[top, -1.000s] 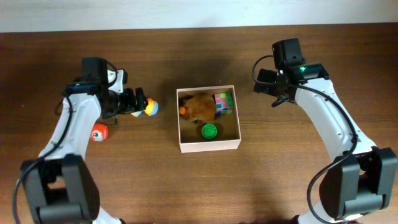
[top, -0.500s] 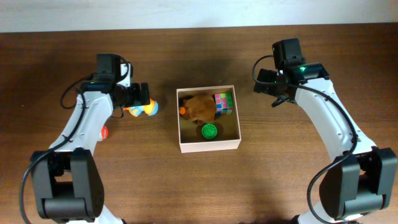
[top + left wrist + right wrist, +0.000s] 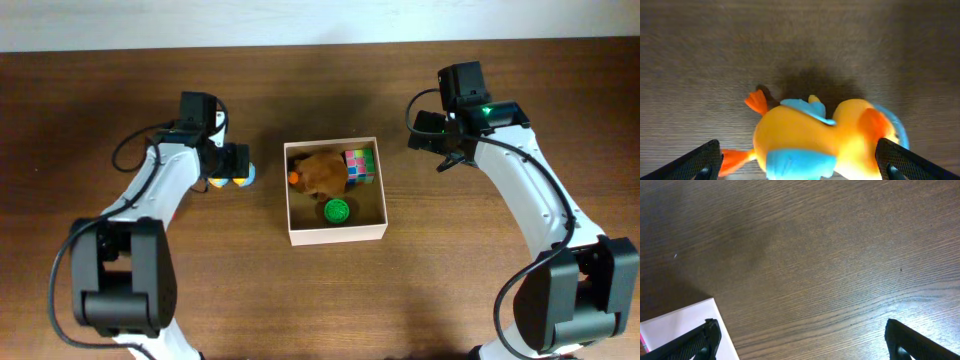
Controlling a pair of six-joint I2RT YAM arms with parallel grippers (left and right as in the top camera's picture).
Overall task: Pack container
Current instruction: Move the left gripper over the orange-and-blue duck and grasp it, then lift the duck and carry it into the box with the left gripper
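The container point(image 3: 336, 236), a shallow square box with white walls, sits mid-table and holds a brown plush toy point(image 3: 320, 172), a coloured cube point(image 3: 361, 165) and a green round piece point(image 3: 337, 210). Left of it lies a yellow duck toy point(image 3: 241, 179) with blue and orange parts. My left gripper point(image 3: 228, 162) hangs open right over the duck. In the left wrist view the duck toy point(image 3: 815, 135) lies between the wide-apart fingers point(image 3: 704, 159), untouched. My right gripper point(image 3: 432, 140) stands open to the right of the box, over bare wood, with nothing in it point(image 3: 802, 347).
In the right wrist view a white corner of the container point(image 3: 685, 325) shows at the lower left, beside the left finger. Both arms reach in from the near table edge along the left and right sides.
My left arm has lowered its open gripper toward the duck. The right arm and the box have not moved.
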